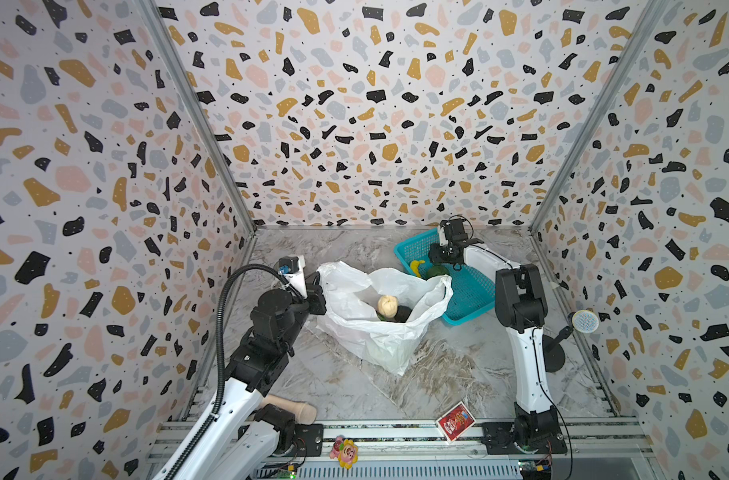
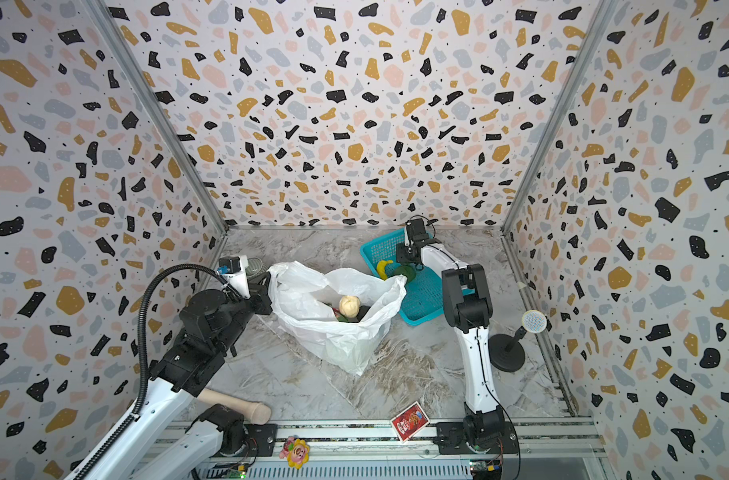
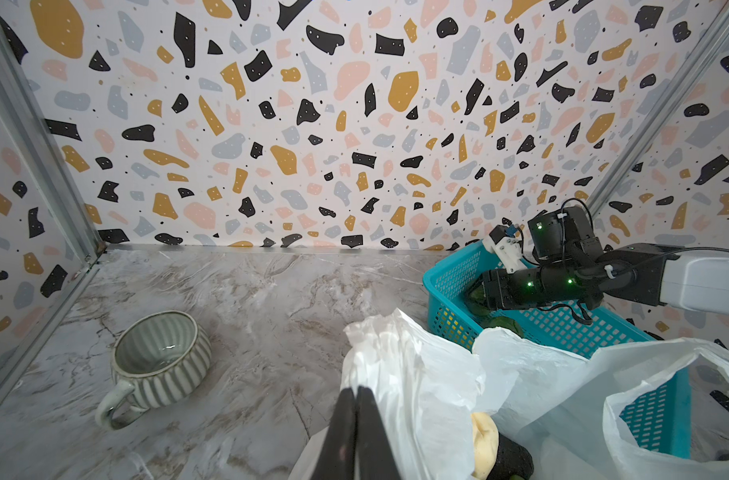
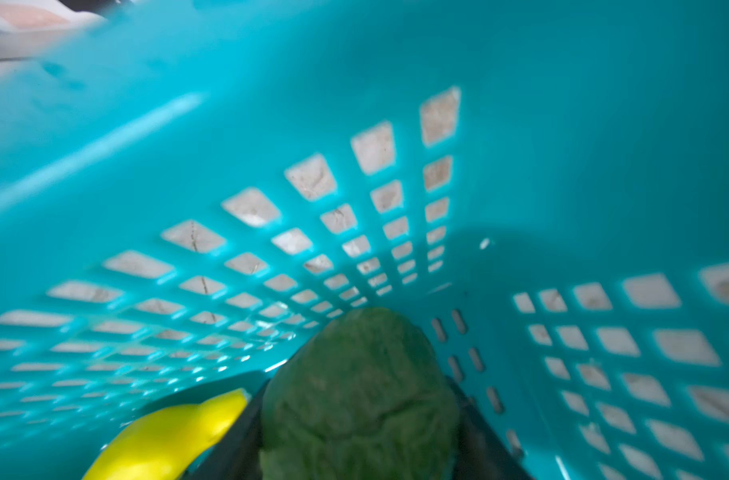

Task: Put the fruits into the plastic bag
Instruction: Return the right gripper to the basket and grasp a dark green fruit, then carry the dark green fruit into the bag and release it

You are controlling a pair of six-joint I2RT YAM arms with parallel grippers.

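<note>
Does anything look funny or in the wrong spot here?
Yes. A red card pack lies crooked, half on the front rail, and a flower toy lies on that rail too. Nothing looks spilled or broken.

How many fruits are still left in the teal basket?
3: a banana, a knobbly green fruit between the right gripper's fingers, and a second green fruit beside it, toward the plastic bag. The gripper may hide others.

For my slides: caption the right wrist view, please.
Right gripper around a green fruit, beside the banana, inside the basket.
</note>
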